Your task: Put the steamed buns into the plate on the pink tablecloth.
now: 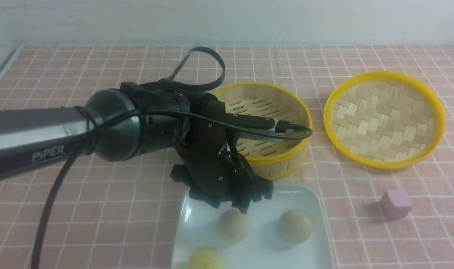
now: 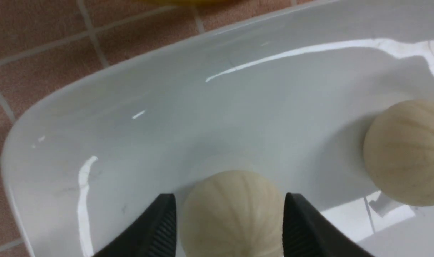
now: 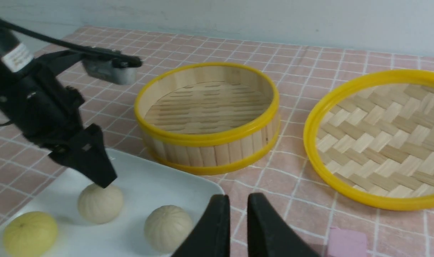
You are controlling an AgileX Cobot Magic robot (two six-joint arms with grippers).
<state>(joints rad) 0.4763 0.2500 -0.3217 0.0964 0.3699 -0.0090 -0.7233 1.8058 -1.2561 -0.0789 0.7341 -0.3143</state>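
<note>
Two pale beige steamed buns lie in the white square plate (image 1: 297, 198) on the pink tablecloth (image 1: 99, 224). One bun (image 1: 233, 226) rests on the plate directly under my left gripper (image 1: 230, 207). In the left wrist view that bun (image 2: 234, 221) sits between the two black fingers (image 2: 159, 232), which stand open close to its sides. The other bun (image 1: 295, 225) lies free to its right. My right gripper (image 3: 238, 200) hangs shut and empty over the cloth beside the plate's right edge (image 3: 202, 189); it is out of the front view.
A yellower round ball (image 1: 205, 260) lies at the plate's near-left part. The bamboo steamer basket (image 1: 283, 112) stands empty just behind the plate, with its lid (image 1: 383, 119) to the right. A small pink cube (image 1: 395, 203) sits right of the plate.
</note>
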